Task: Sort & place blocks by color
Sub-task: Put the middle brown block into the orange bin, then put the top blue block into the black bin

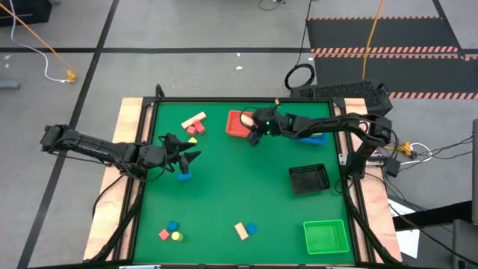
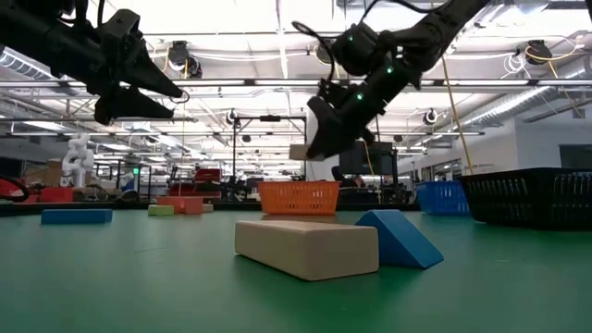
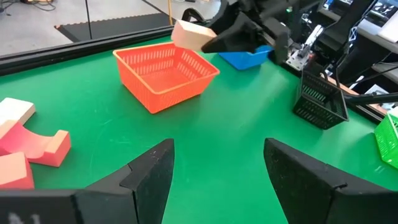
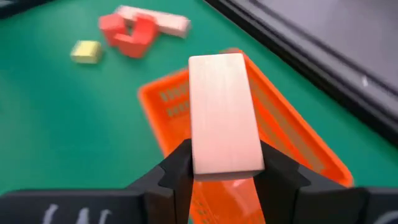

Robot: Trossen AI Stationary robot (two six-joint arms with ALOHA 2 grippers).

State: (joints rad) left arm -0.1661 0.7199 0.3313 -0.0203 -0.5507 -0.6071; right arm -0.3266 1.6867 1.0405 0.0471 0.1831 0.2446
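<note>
The right tool grips a pale wooden bar block above the orange mesh tray, where releasing it would mis-sort pale wood among reds. The left tool hovers open over the green surface.

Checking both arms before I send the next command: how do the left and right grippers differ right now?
The right gripper is shut on a pale wood block; the left gripper is open and holds nothing. The right gripper hangs over the red tray at the table's far side; the left gripper hovers over bare green mat near a blue block. Both are raised off the table.
</note>
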